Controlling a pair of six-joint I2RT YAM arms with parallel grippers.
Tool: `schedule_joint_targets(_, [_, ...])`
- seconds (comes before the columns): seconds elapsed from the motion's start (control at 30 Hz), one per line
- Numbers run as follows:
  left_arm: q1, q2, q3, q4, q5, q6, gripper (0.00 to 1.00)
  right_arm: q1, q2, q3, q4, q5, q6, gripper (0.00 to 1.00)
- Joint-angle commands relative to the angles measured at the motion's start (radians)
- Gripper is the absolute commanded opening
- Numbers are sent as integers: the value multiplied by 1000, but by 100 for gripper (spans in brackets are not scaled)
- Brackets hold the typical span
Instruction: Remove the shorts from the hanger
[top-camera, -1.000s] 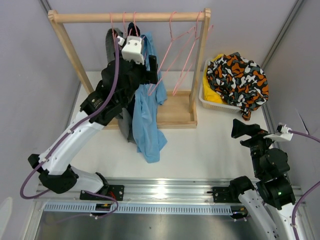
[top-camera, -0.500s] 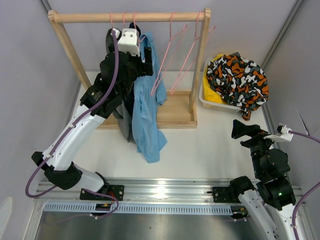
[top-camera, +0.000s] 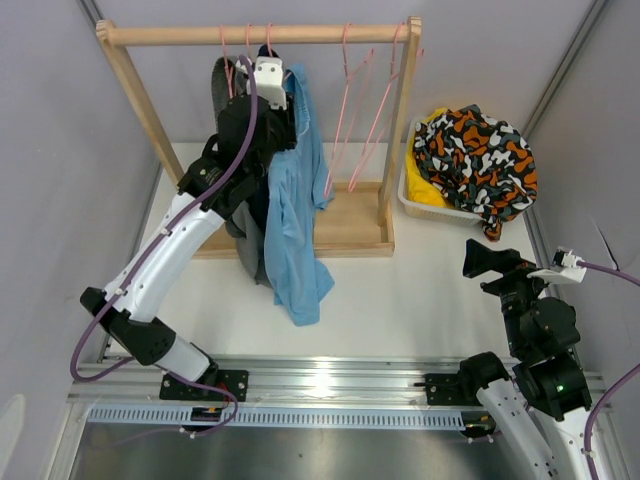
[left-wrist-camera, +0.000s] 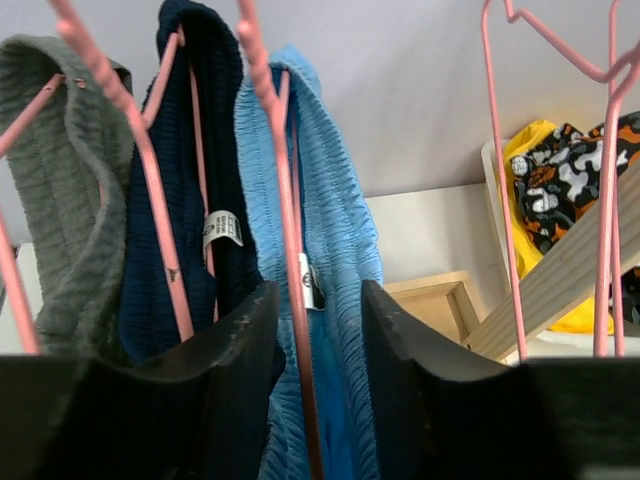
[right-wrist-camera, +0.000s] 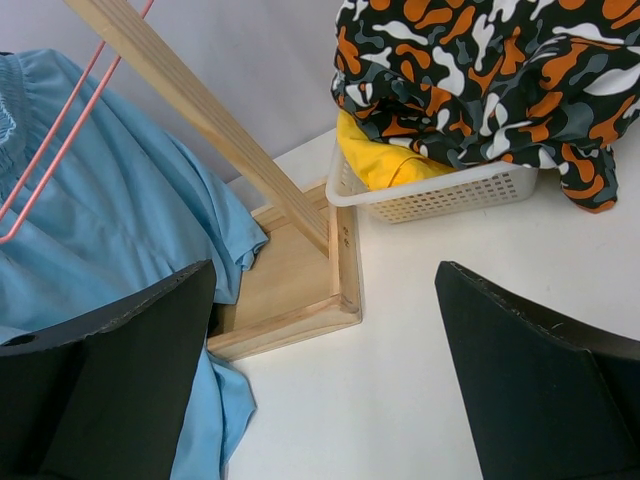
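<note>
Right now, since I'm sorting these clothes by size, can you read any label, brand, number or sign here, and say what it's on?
White label on the navy shorts: dark print, too small and blurred to read.
Small tag on the light blue shorts: mostly hidden, unreadable.
No other words, numbers or signs show in any view.

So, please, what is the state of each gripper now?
Left gripper: jaws around the blue shorts and pink hanger; grip cannot be told.
Right gripper: open, holding nothing.
</note>
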Motion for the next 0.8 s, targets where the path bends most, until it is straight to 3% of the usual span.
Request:
schedule_joint_targets(0.0, [6, -4, -2, 28, 39, -18, 43, 4, 6, 26, 29, -1, -15, 99])
schedule_joint_targets(0.13, [6, 8, 2, 31, 36, -9, 31, 2, 9, 22, 34, -3, -15, 99])
schedule_joint_targets(0.23, [7, 19, 9, 25, 27, -9, 12, 2, 9, 17, 37, -6, -15, 100])
schedule_joint_targets(0.27, [9, 25, 11, 24, 21, -11, 1, 2, 11, 17, 37, -6, -15, 100])
schedule_joint_targets(0.5, [10, 40, 92, -10, 47, 6, 0, 4, 11, 11, 43, -10, -12, 99])
schedule_joint_targets(0.77, [10, 71, 407, -147, 58, 41, 0, 2, 19, 3, 55, -7, -15, 100])
